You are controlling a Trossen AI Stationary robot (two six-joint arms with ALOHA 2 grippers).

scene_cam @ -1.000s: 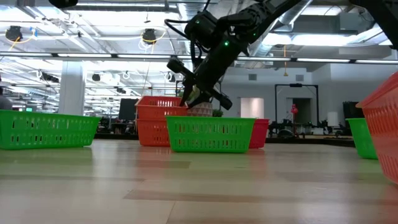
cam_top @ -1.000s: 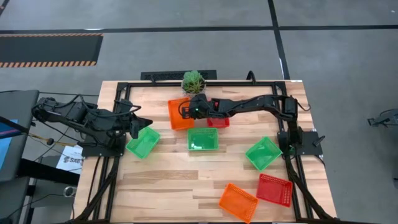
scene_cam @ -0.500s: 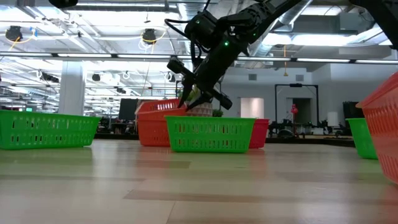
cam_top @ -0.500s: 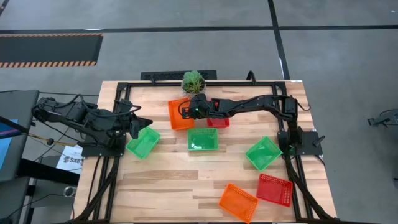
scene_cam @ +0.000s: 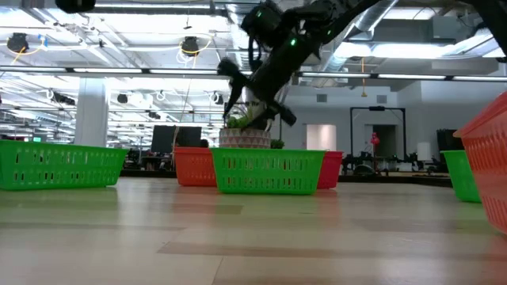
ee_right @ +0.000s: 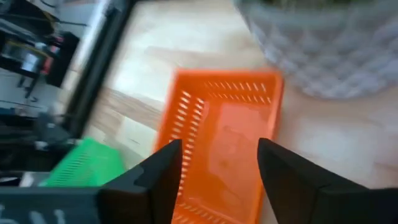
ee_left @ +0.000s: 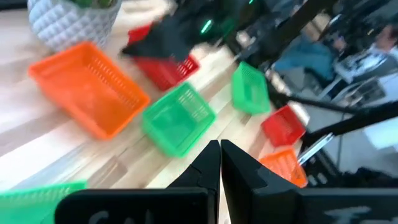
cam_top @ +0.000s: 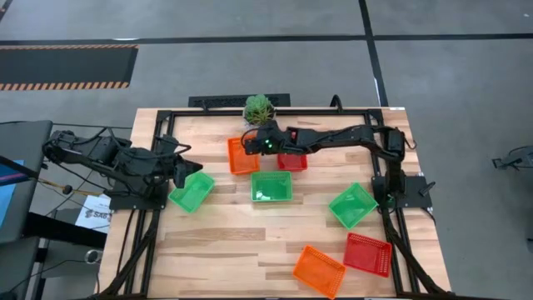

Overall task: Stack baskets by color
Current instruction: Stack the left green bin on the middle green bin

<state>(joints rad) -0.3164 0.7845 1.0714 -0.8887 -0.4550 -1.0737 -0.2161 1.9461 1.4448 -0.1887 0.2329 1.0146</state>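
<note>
An orange basket rests flat on its bottom at the table's far middle, next to the potted plant. My right gripper hovers open just above it, one finger over each long side, touching nothing; in the low view the right gripper is clear of the orange basket. A red basket and a green basket sit close by. My left gripper is shut and empty at the table's left edge, near another green basket.
A green basket lies at the right. A red basket and an orange basket lie at the near right. The black frame borders the table. Bare wood lies at the near left.
My right gripper has opened, let go of the orange basket and risen. The basket, held raised and tilted a moment ago, has dropped and now sits low and level on the table's far side.
</note>
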